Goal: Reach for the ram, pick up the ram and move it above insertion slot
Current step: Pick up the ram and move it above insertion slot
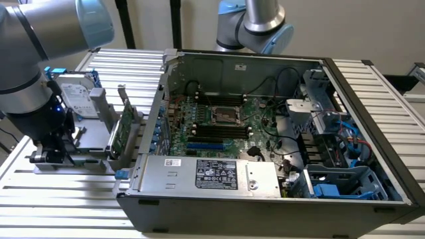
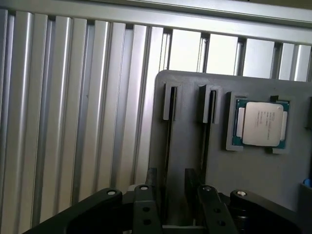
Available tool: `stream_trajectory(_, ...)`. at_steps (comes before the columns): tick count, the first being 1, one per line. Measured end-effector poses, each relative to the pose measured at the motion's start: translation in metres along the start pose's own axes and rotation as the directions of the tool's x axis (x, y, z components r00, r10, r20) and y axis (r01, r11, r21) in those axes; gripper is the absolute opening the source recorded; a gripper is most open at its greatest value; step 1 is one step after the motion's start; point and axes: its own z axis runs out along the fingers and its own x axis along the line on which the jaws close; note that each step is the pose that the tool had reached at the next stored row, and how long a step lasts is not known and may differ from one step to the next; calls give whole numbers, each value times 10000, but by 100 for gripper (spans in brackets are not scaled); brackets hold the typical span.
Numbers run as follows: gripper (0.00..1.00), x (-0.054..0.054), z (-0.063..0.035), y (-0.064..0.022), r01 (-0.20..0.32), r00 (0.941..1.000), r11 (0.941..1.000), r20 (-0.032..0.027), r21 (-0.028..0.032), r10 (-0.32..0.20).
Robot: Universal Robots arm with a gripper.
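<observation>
the gripper (image 1: 56,149) hangs low over the grey fixture tray (image 1: 93,158), at the exterior view's left of the open computer case (image 1: 371,149); in the wrist view the gripper (image 2: 171,176) stands open to a moderate gap, holding nothing, its fingertips (image 2: 152,174) astride a thin dark strip; i take that strip for the ram (image 2: 168,146), seen edge-on, upright in the holder farther from the processor (image 2: 261,124), though no green shows; the step in hand looks like the reach, nearly done; to do it well, keep the strip centred in the gap, fingers parallel to its faces, descend straight, and grip the board's flat sides evenly; a skewed close could tilt it or jam it in its holder; steer clear of the wider expansion card (image 1: 123,130).
</observation>
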Motion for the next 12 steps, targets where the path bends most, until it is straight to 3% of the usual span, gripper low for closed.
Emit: stream_trajectory(12, 37, 5, 184, 0, 0, 10000, 10000, -10, -2, 0)
